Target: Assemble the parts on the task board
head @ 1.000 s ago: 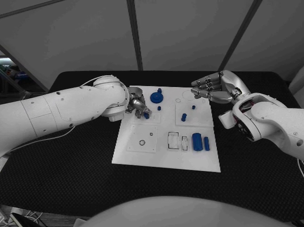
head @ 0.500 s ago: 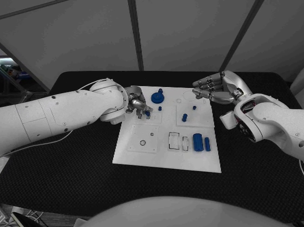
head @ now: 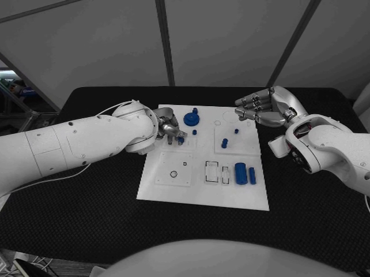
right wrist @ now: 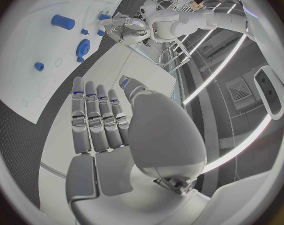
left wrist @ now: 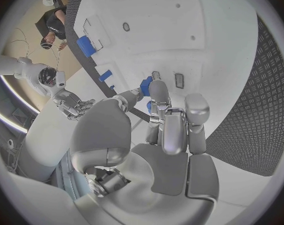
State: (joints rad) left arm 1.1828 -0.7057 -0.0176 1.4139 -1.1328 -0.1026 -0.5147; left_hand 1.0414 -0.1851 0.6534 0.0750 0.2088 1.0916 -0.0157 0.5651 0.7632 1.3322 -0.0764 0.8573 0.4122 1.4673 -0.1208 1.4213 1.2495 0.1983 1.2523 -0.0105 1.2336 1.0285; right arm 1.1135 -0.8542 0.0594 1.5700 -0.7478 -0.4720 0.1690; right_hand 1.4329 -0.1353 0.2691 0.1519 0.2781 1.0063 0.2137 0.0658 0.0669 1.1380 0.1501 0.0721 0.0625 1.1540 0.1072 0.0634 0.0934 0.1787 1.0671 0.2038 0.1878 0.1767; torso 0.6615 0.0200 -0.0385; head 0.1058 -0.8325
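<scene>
On the black table [head: 77,196], seen from the head camera, the white task board [head: 203,195] lies at the centre. The left hand [head: 168,130] hangs over the board's ten o'clock corner, pinching a small blue part [head: 178,138] at its fingertips, probably to carry it to a socket nearby. Around it six more blue parts can be counted: a round disc with a stub [head: 191,119] at twelve o'clock, a tiny peg [head: 193,132] just beside the held piece, a short peg [head: 224,142] near the middle, a smaller one just beyond it, and a thick cylinder [head: 241,173] with a slimmer bar [head: 252,175] lying side by side at four o'clock, apparently parked until needed. The right hand [head: 262,108] hovers off the board's two o'clock corner, fingers loosely curled around nothing, seemingly kept clear of the work.

In the left wrist view, the left hand's fingertips [left wrist: 156,92] close on the blue part [left wrist: 146,85] just above the board [left wrist: 198,30], thumb and finger meeting on it.

In the right wrist view, the right hand [right wrist: 110,130] shows its fingers side by side, released and holding nothing, with the board [right wrist: 29,50] and the left hand [right wrist: 121,25] beyond.
</scene>
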